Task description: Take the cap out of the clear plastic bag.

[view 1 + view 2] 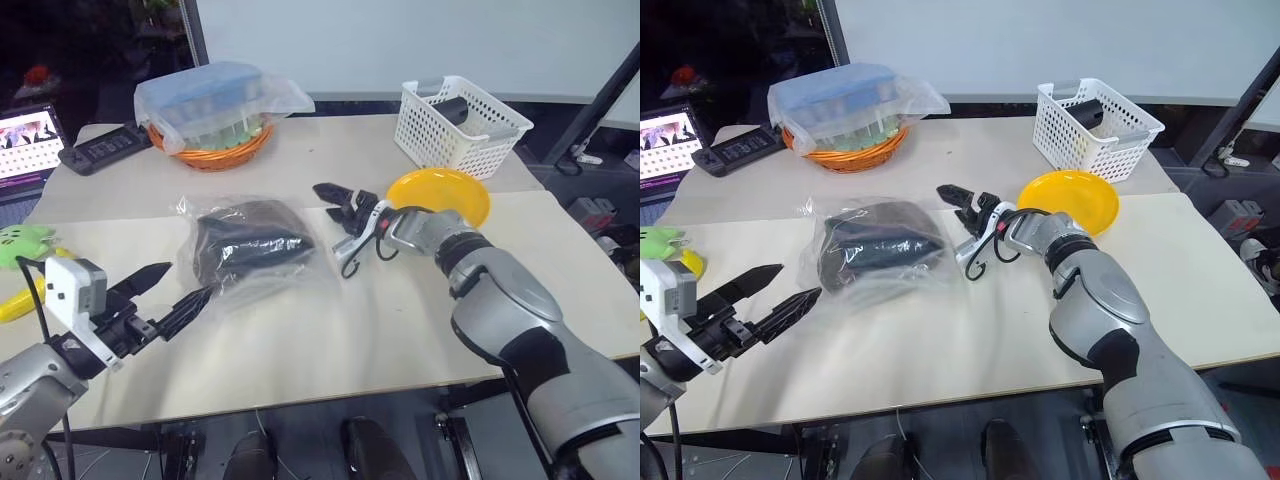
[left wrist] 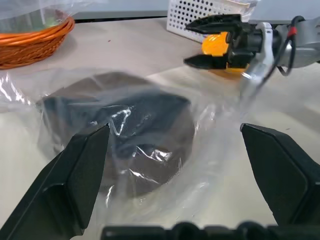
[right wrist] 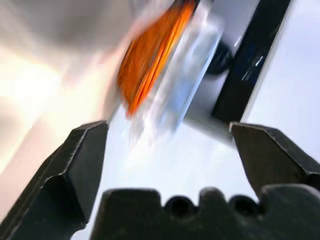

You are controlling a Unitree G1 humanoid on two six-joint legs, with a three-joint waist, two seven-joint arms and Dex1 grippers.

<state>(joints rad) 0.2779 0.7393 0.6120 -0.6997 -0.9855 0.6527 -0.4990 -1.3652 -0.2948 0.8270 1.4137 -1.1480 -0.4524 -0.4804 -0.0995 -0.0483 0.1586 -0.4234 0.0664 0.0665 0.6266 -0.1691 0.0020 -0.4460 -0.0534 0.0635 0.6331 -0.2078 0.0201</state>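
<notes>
A cap [image 1: 245, 240] lies sealed inside a clear plastic bag [image 1: 250, 250] on the pale table [image 1: 330, 340], the task not yet begun in earnest; the cap is dark, folded, its long axis running across the table between the two arms. The left gripper [image 1: 170, 298] hovers just off the bag's near corner, fingers spread wide and empty, pointing straight at the bag; the bag sits directly ahead of it, close enough that one fingertip appears almost at the plastic's edge, though contact cannot be confirmed. The right gripper [image 1: 345, 215] stands beside the bag's far edge, also wide open and holding nothing; the bag lies just off its fingertips, toward the left arm, with a yellow disc [image 1: 445, 195] behind its wrist. Both arms look about equally near, one at each end of the bag. A likely next step, as a judgement only: one gripper pins or pinches the plastic while the other finds the opening, whose side cannot be made out here.
</notes>
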